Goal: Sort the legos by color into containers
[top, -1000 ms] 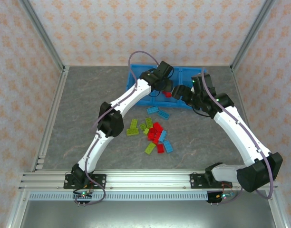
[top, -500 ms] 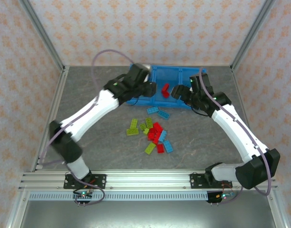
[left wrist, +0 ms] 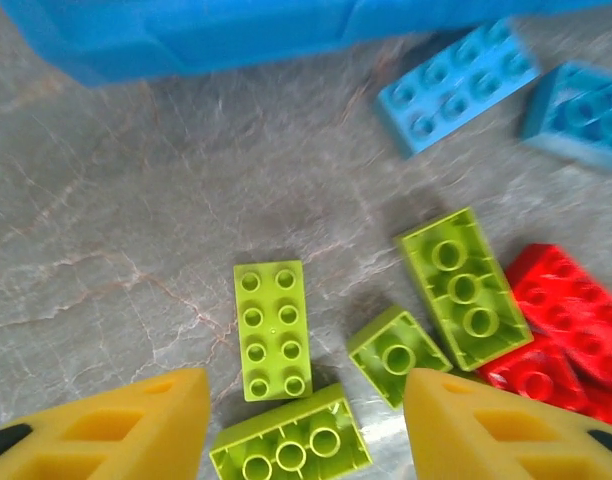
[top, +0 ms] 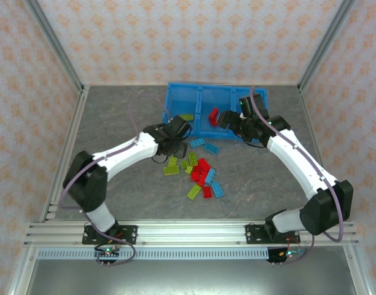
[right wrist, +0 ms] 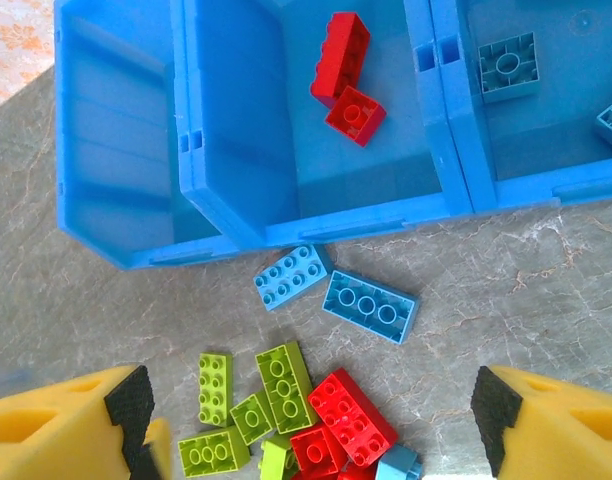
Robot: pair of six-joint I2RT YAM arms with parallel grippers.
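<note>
The legos lie in a loose pile (top: 199, 172) on the grey table in front of the blue bin (top: 200, 92). My left gripper (top: 171, 149) hangs open just above the pile's yellow-green bricks. An upside-down yellow-green brick (left wrist: 291, 440) lies between its fingers (left wrist: 136, 430), untouched, and a studded one (left wrist: 271, 328) lies just ahead. My right gripper (top: 228, 120) stands wide open and empty at the bin's near wall. Of the containers, the middle one holds two red bricks (right wrist: 341, 50), the right two light blue bricks (right wrist: 508, 65), and the left a yellow-green brick (top: 187, 117).
Two light blue bricks (right wrist: 291, 277) (right wrist: 371, 305) lie apart from the pile, close to the bin's near wall (right wrist: 366, 222). Red bricks (right wrist: 351, 417) sit beside the green ones. Metal frame posts and patterned walls close in the table on three sides.
My left arm has swung back from the bin to the near side, down over the green bricks, and its jaws have widened. The right gripper has edged left along the bin.
</note>
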